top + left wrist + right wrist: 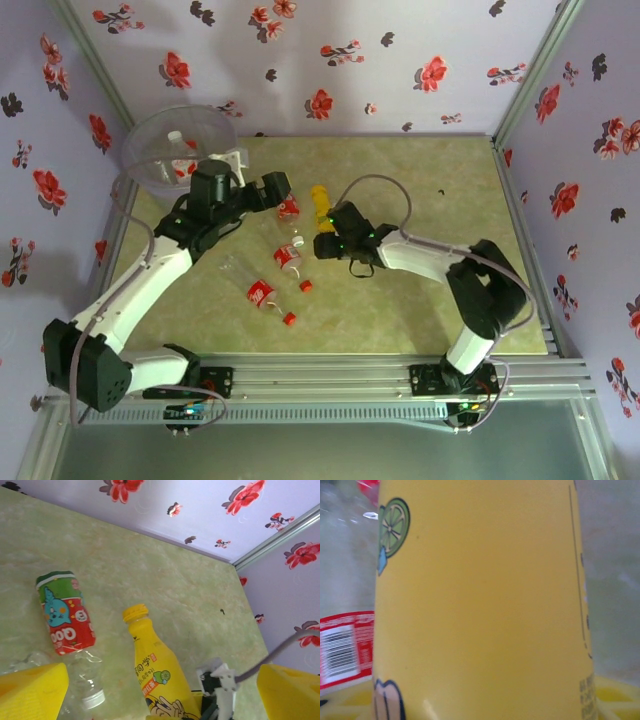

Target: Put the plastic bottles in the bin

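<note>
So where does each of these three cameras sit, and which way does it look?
Top external: fixed above and behind the robot, looking down on the table; the left arm and right arm show, bases nearest.
Left wrist: on the left arm, looking across the table to the far right corner; its yellow pads show at the bottom corners.
Right wrist: on the right arm, close against the yellow bottle; its fingers edge the bottom.
Shared: all three see the yellow bottle.
</note>
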